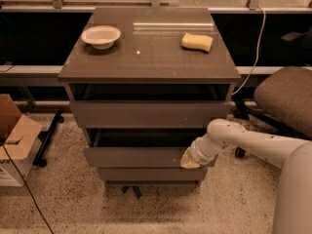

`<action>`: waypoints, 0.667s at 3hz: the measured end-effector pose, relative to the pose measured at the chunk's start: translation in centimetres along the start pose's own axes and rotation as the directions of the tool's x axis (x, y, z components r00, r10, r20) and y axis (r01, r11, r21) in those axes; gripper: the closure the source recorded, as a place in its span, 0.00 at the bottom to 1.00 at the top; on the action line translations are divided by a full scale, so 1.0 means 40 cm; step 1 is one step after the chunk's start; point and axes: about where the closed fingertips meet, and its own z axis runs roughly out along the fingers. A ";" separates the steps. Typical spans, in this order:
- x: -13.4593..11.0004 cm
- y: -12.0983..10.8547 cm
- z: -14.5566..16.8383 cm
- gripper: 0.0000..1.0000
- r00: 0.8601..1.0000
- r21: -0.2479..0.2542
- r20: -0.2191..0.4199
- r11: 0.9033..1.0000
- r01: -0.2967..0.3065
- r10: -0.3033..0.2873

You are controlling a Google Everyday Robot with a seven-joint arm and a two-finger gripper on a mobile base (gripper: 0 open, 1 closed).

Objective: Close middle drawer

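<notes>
The middle drawer is a wide grey-brown drawer with a flat handleless front, in the dark cabinet. It stands a little way out, with a dark gap above its front. My gripper is at the right end of that front, touching it, at the end of my white arm, which comes in from the right.
The top drawer also juts out slightly. The bottom drawer front sits below. A white bowl and a yellow sponge lie on the cabinet top. An office chair stands on the right and a cardboard box on the left.
</notes>
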 end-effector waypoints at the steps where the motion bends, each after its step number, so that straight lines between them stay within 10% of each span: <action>1: -0.008 -0.045 0.012 1.00 0.999 0.095 0.046 0.995 -0.010 0.006; 2: -0.023 -0.126 0.011 1.00 0.995 0.198 0.096 0.980 -0.017 -0.002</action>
